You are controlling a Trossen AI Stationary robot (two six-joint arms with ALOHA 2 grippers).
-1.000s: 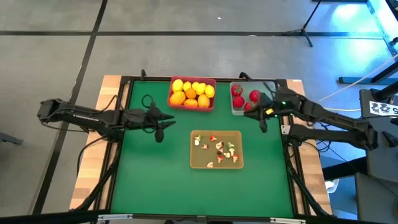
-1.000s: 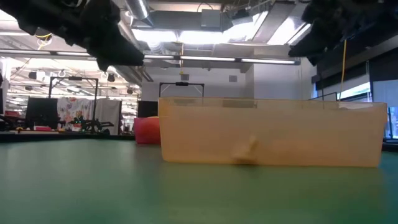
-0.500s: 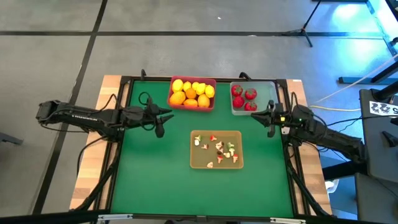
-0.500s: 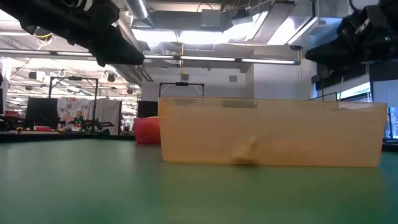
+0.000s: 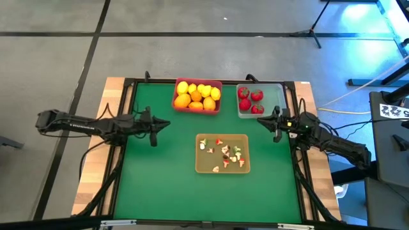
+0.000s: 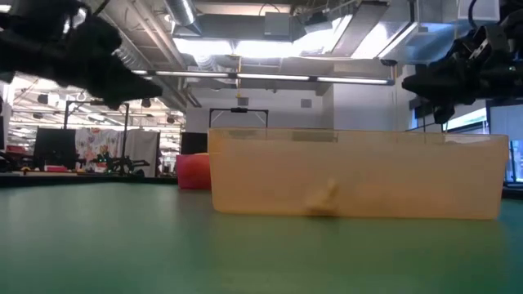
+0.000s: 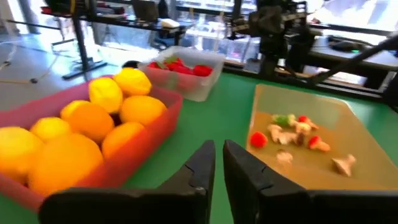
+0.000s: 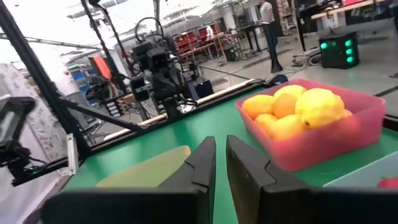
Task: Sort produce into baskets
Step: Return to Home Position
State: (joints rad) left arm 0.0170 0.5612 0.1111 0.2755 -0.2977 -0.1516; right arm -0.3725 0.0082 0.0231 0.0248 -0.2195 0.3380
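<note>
Green table [image 5: 160,185], wood edges. Left gripper [image 5: 158,125] over left side, right gripper [image 5: 273,124] over right side; both pinched together. Tan basket [image 5: 208,165] in middle between them, tiny bits [image 5: 227,153] inside. Red basket [image 5: 197,111] at far edge, full of yellow lemons and oranges. Clear basket [image 5: 275,96] just beside it, red fruits [image 5: 249,101] inside.

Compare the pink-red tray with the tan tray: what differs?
The pink-red tray sits at the table's edge beside the clear tray; the tan tray stands alone mid-table. The pink-red tray is heaped with yellow and orange fruits; the tan tray holds only small scattered bits, floor mostly bare. Both are shallow rectangles of similar size.
</note>
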